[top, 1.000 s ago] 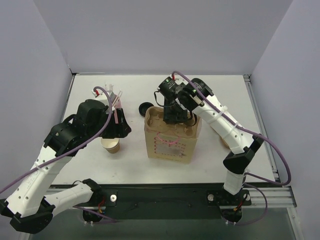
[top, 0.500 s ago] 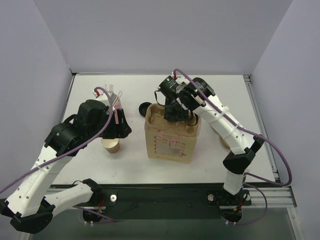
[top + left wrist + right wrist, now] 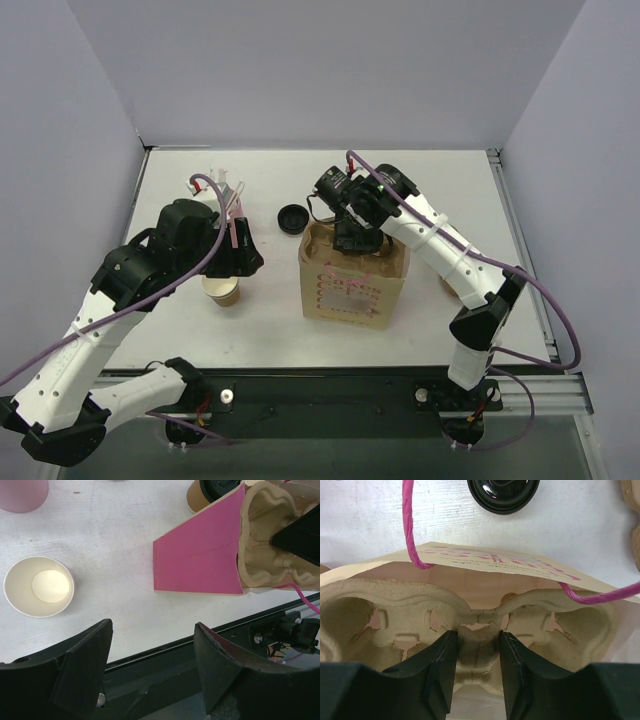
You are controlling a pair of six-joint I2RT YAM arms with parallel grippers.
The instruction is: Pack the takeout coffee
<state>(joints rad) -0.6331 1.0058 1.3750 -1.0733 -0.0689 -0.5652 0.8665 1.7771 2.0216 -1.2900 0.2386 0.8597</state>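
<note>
The takeout coffee (image 3: pixel 291 217), a brown cup under a black lid, stands on the table behind the paper bag (image 3: pixel 350 292); it also shows in the left wrist view (image 3: pixel 212 491) and the right wrist view (image 3: pixel 503 494). A pulp cup carrier (image 3: pixel 380 610) sits in the bag's mouth. My right gripper (image 3: pixel 478 640) is shut on the carrier's centre ridge, reaching down into the bag (image 3: pixel 350 238). Over the table's near left part, my left gripper (image 3: pixel 152 630) hangs open and empty, beside a lidless paper cup (image 3: pixel 39 586).
A pink cup of straws (image 3: pixel 215 192) stands at the back left. The bag's pink twine handles (image 3: pixel 409 525) loop over its opening. A brown pulp object (image 3: pixel 450 285) lies partly hidden behind the right arm. The table's black front rail (image 3: pixel 165 655) runs along its near edge.
The right gripper has pushed the carrier lower into the bag, and the bag has straightened and shifted slightly right, uncovering more of the coffee. The left arm has not moved.
</note>
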